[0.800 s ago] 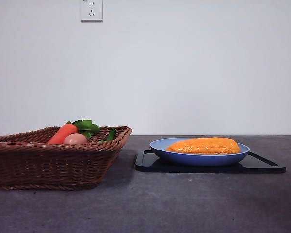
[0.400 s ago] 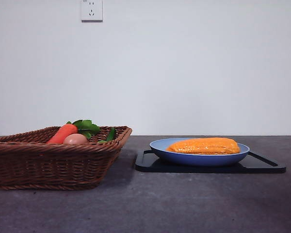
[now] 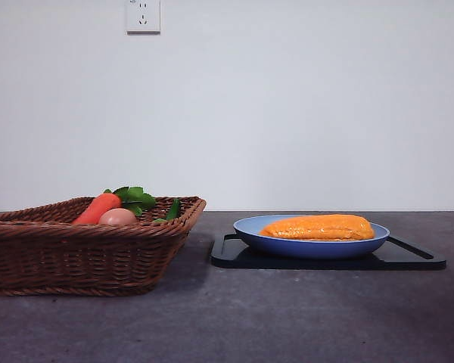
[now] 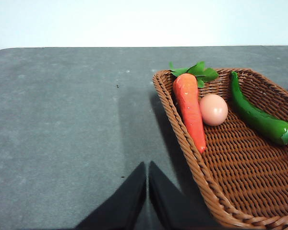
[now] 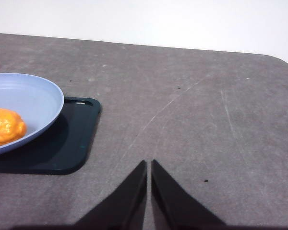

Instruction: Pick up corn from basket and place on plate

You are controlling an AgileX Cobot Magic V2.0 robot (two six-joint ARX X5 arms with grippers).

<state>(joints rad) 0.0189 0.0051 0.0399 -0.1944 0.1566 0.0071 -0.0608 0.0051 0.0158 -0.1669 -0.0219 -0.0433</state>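
The ridged orange-yellow corn (image 3: 318,227) lies lengthwise on the light blue plate (image 3: 310,246), right of centre in the front view; the right wrist view catches one end of the corn (image 5: 5,127) on the plate (image 5: 29,98). The brown wicker basket (image 3: 83,253) stands at the left. My left gripper (image 4: 147,167) hovers shut over bare table just outside the basket (image 4: 240,158). My right gripper (image 5: 149,165) is shut too, over bare table beside the plate. Neither arm shows in the front view.
A black tray (image 3: 325,259) lies under the plate. In the basket lie a carrot (image 4: 190,110) with green leaves, a pale egg (image 4: 213,109) and a green pepper (image 4: 259,117). A wall socket (image 3: 143,15) sits on the white wall behind.
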